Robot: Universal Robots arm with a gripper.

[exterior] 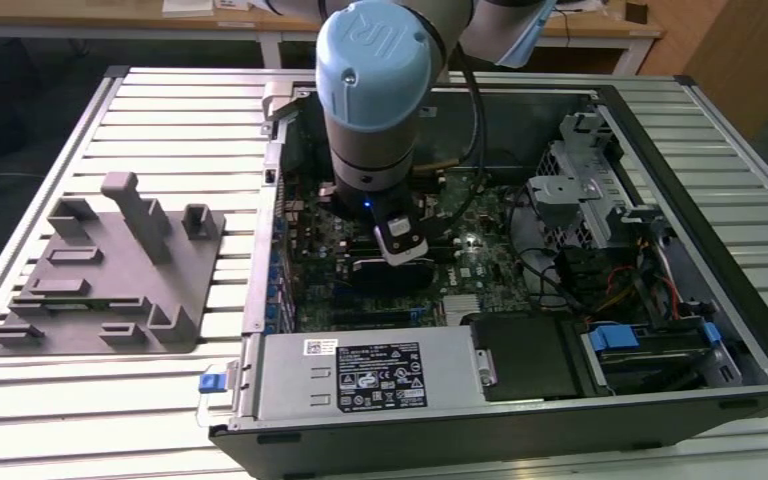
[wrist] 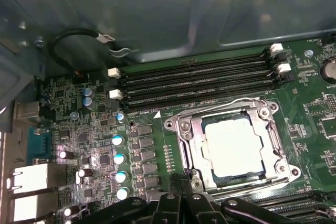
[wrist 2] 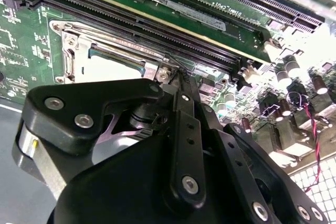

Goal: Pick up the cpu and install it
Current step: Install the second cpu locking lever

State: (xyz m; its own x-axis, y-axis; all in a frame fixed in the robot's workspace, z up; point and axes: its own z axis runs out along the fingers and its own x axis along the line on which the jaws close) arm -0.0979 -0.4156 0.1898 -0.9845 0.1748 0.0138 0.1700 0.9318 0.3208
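The cpu (wrist: 233, 148), a small square chip with a silvery-grey top, lies flat inside the metal socket frame (wrist: 184, 129) on the green motherboard. In the second wrist view its pale top (wrist 2: 113, 67) shows past the black gripper linkage. My gripper (wrist: 185, 179) hovers just beside the socket's edge with its black fingers pressed together and nothing between them. In the second wrist view the gripper (wrist 2: 178, 74) points at the socket's corner. In the exterior view the arm reaches down into the open computer case and the gripper (exterior: 404, 258) is low over the board.
Black memory slots (wrist: 199, 80) run alongside the socket. Capacitors (wrist: 121, 158) and a looped black cable (wrist: 68, 40) stand nearby. The case holds a power supply (exterior: 371, 375) and a drive cage (exterior: 584, 190). A grey fixture (exterior: 104, 270) sits on the slatted table at the exterior view's left.
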